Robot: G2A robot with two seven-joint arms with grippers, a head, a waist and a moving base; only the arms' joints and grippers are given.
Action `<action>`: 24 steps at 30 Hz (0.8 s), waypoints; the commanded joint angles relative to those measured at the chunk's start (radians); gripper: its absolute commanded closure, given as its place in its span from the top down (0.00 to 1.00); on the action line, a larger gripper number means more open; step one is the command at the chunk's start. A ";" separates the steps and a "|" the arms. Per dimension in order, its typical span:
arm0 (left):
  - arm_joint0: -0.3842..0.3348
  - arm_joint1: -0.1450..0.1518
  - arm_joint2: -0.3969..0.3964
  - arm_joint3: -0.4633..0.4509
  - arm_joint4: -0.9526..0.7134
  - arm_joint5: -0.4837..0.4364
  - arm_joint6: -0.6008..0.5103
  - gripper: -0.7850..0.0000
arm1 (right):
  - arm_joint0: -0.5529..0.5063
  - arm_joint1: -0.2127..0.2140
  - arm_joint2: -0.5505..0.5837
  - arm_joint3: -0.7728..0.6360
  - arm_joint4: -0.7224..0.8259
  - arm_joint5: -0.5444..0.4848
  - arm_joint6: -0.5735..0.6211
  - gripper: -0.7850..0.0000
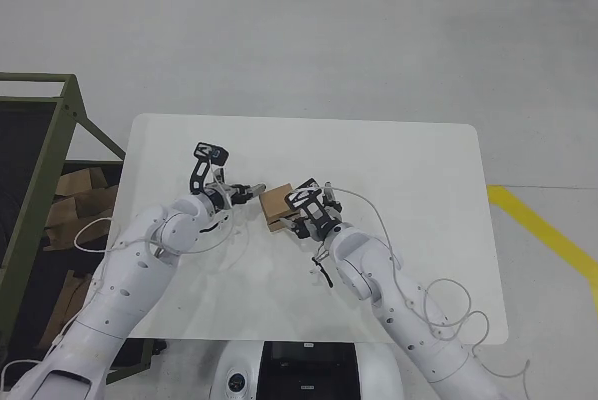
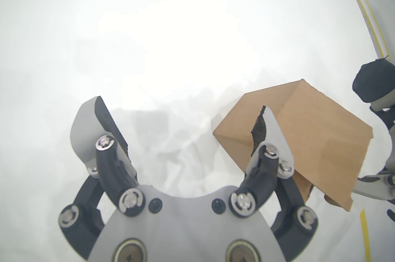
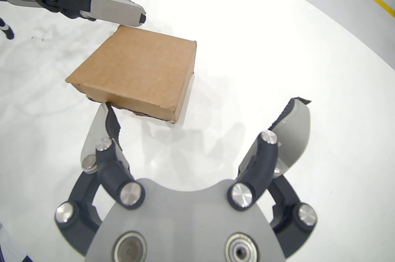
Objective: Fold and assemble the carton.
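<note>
Your left arm [image 1: 129, 285] and right arm [image 1: 399, 300] are glossy white shells trailing thin pale cables [image 1: 369, 203]. The left gripper [image 2: 182, 108] and right gripper [image 3: 200, 105] share grey plates, black linkages, silver screws and black-padded metal fingers [image 3: 296, 121], with two round sockets at 6 o'clock.

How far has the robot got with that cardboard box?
Done: the carton already lies on the table as a closed, squared box. In hand: nothing; the left end effector and right end effector are both open beside it. Left: one edge looks ragged, so perhaps a final tuck or press.
</note>
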 commanded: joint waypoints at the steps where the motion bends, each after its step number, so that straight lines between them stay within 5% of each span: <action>1: -0.004 -0.002 0.005 0.006 0.003 -0.004 -0.002 1.00 | -0.001 0.000 0.001 0.000 -0.001 -0.001 0.000 1.00; 16: 0.018 -0.005 -0.027 -0.011 0.011 -0.025 0.015 1.00 | -0.018 -0.001 0.014 -0.008 -0.012 -0.009 -0.003 1.00; 24: 0.072 0.005 -0.062 -0.086 0.034 -0.120 0.034 1.00 | -0.022 -0.002 0.017 -0.013 -0.020 -0.012 -0.002 1.00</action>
